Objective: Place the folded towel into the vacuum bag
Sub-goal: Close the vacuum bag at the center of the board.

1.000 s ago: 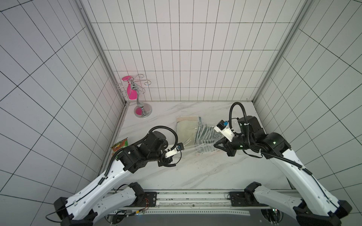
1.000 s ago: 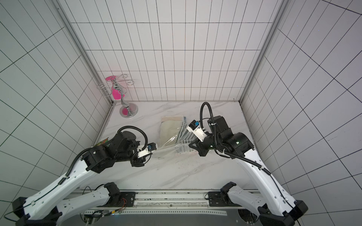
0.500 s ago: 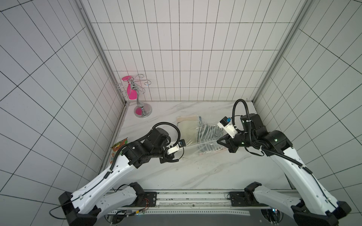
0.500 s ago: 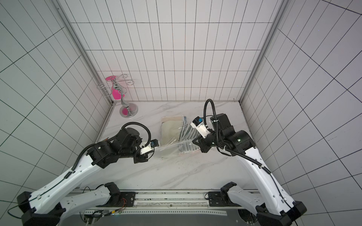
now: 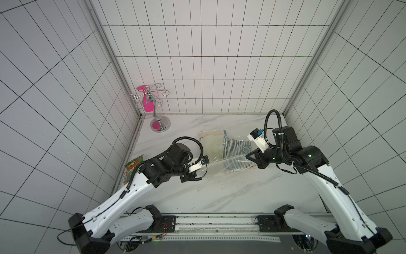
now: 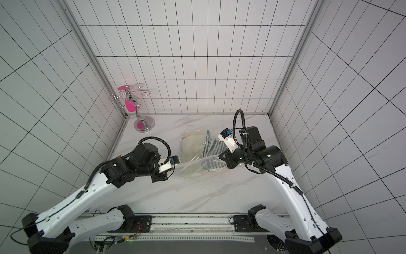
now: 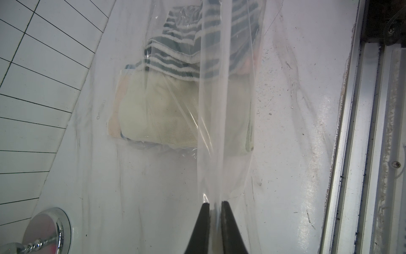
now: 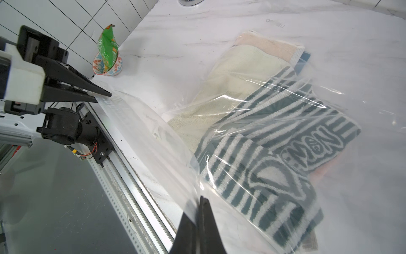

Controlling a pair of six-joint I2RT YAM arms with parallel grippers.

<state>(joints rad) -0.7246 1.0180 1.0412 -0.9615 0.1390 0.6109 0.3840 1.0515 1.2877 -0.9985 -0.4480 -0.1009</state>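
Left hand (image 7: pixel 215 203) and right hand (image 8: pixel 201 199) each pinch the bag (image 7: pixel 219 132) mouth, stretched between them. The towel (image 8: pixel 263 140) lies on the bench (image 5: pixel 219 198) just beyond, under film, nearer the right hand; whether inside, unclear.

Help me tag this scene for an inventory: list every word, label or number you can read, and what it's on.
"MON": large outlined letters on the striped towel, seen through the vacuum bag; the letters before it are lost in a fold.
Print on the snack packet: too small to read.
Print on the sewn tag at the towel's edge: blurred.
The faint mark on the tabletop: unreadable.
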